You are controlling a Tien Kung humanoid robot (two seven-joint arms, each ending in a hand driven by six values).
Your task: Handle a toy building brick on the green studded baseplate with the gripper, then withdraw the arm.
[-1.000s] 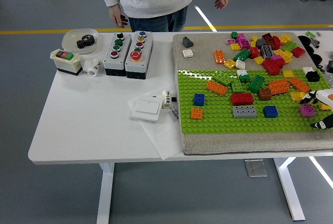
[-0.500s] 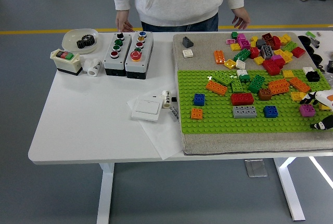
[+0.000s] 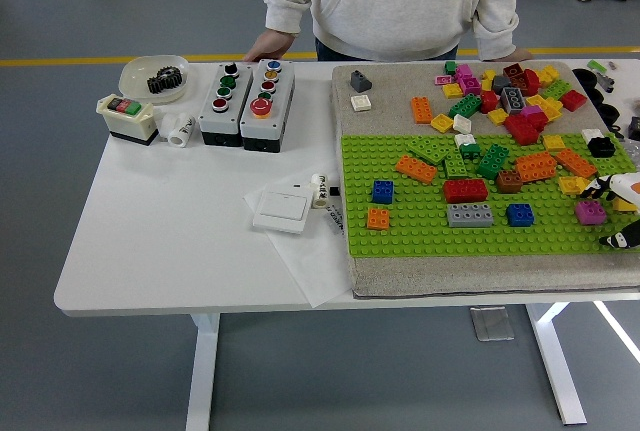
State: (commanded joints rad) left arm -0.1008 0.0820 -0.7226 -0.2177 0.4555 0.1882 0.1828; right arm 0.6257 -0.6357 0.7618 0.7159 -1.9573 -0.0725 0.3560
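The person at the far side has moved right along the surface [image 3: 150, 251] and leaned in over the last second: a hand that hung free earlier now rests on the far edge just behind the two push-button boxes [image 3: 247, 103], and the other comes down on the far edge behind the brick pile. Nothing on the surface has shifted. On the left the bowl with the black gear [image 3: 154, 77], the switch box with the red and green buttons [image 3: 127, 117] and the white wall switch [image 3: 282, 211] on its paper sheet lie where they were.

On the green studded baseplate [image 3: 420, 236] the bricks have kept their places too: the small orange brick [image 3: 378, 218] nearest the robot, the blue brick [image 3: 382, 191] just beyond it, then the red brick [image 3: 465, 190], the grey brick [image 3: 470, 214] and another blue one [image 3: 519, 214] further right. The loose heap of mixed bricks [image 3: 500, 96] sits on the beige mat beyond the plate.

At the far right edge the right hand [image 3: 615, 213] shows only as white and black fingertips over the plate's right end, just beside the magenta brick [image 3: 590, 212]. It has slid slightly further out of view than before. Too little of it shows to tell whether it is open or curled, and I cannot tell if it touches the magenta brick; it appears to hold nothing. The left arm is out of view.

My reading is that the brick handling is either finished or barely begun, with the arm still low over the plate at the edge.
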